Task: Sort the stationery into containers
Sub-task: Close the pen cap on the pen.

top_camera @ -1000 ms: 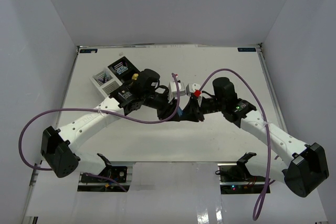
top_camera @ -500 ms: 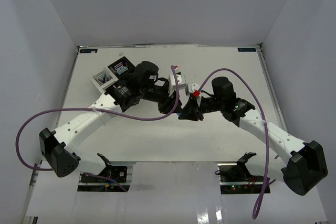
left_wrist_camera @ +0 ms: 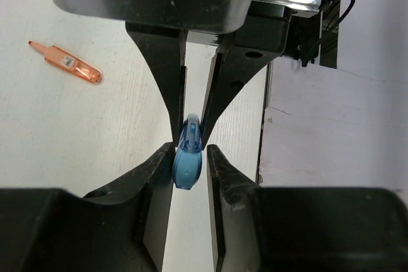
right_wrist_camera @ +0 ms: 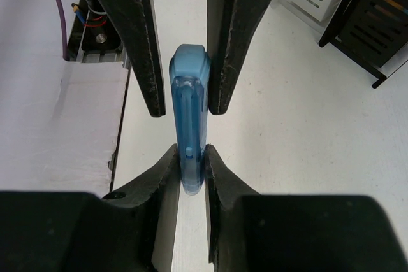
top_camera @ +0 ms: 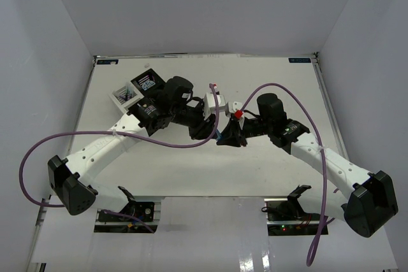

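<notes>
**penpusher:** So where's the blue highlighter at?

**yam_fan:** Up off the table, mid-air in the middle, slung between the two arms. The right gripper is clamped tight on one end. The left gripper has its jaws narrow round the other end, one finger each side (the right wrist view shows a sliver of gap on one side, so I can't tell if it's actually squeezing).

**penpusher:** Which way does it lie?

**yam_fan:** The long axis runs straight from one gripper to the other, about level. The rounded end points at the left arm and the other end is buried in the right's jaws. Can't tell which end is the cap.

**penpusher:** Handover?

**yam_fan:** My guess, yeah. The containers sit far left by the left arm's wrist, well apart from the right arm, so left is nearer to drop it in. Right shouldn't let go until left has a firm pinch. An orange highlighter is lying on the table too.
</notes>
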